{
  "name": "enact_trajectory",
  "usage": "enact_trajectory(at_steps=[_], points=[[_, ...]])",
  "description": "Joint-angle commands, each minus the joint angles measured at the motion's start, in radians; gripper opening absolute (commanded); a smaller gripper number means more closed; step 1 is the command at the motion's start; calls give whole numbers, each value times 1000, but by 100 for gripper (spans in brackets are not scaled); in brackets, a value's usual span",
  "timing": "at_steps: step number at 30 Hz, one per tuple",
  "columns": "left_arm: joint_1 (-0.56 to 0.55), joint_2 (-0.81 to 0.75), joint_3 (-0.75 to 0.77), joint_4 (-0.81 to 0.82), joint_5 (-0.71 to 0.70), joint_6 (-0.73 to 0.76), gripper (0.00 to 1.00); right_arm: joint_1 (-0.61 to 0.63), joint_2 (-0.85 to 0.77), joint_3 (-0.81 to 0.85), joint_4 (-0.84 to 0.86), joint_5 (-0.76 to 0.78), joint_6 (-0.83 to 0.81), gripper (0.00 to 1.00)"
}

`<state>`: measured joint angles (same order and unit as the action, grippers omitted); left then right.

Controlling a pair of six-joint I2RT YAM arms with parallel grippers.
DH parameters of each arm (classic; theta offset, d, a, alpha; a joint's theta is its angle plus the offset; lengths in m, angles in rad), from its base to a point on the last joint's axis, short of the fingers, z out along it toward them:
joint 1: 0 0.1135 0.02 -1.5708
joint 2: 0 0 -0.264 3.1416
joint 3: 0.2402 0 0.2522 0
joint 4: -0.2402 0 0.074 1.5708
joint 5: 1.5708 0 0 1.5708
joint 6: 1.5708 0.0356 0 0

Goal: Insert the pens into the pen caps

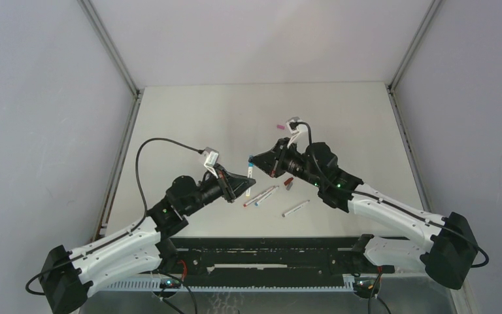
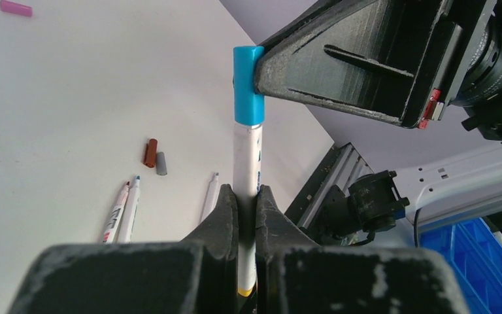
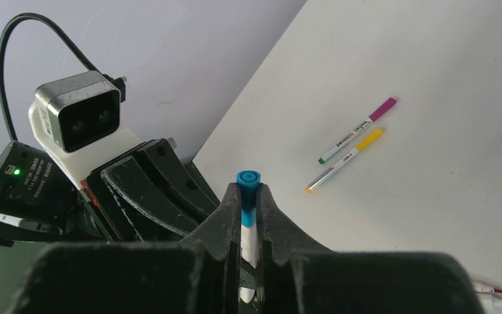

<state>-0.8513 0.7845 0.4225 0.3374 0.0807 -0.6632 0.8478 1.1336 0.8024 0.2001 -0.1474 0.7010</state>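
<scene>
Pen (image 2: 246,157), white barrel: standing upright in the air above the middle of the table (image 1: 189,118), between the two arms. Left gripper (image 2: 246,193) is clamping narrowly on the lower barrel, acting as the fixed anchor. Right gripper (image 3: 248,190) is pinching the blue cap (image 2: 248,85) from the opposite side, jaws narrow around it, so cap and barrel are sharing one axis. The cap is sitting over the pen's top end; whether it is fully seated cannot be told.

Loose stock:
- Two uncapped pens (image 1: 259,195) are lying side by side below the held pair.
- A single pen (image 1: 295,208) is lying nearer the right arm.
- Dark red cap (image 2: 150,152) and grey cap (image 2: 161,163) are touching.
- Pink cap (image 2: 16,8) is lying well apart, toward the back.
- Magenta-capped pen (image 3: 358,131) and yellow-capped pen (image 3: 345,161) are lying parallel.

Clearance: bare table is stretching behind and to either side, with edges and walls well apart. The tight spot, by judgement, is between the two grippers' fingers, which are nearly meeting and leaving little travel along the axis.
</scene>
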Motion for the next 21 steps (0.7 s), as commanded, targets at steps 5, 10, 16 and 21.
enact_trajectory(at_steps=[5, 10, 16, 21], points=[[55, -10, 99, 237, 36, 11, 0, 68, -26, -40, -40, -113, -16, 0], [55, -29, 75, 237, 107, 56, 0, 22, -83, -9, -117, -149, -84, 25], [55, -48, 47, 208, 205, 78, 0, -71, -129, 69, -170, -315, -175, 60], [55, -61, 28, 214, 267, 78, 0, -123, -117, 110, -98, -431, -177, 65]])
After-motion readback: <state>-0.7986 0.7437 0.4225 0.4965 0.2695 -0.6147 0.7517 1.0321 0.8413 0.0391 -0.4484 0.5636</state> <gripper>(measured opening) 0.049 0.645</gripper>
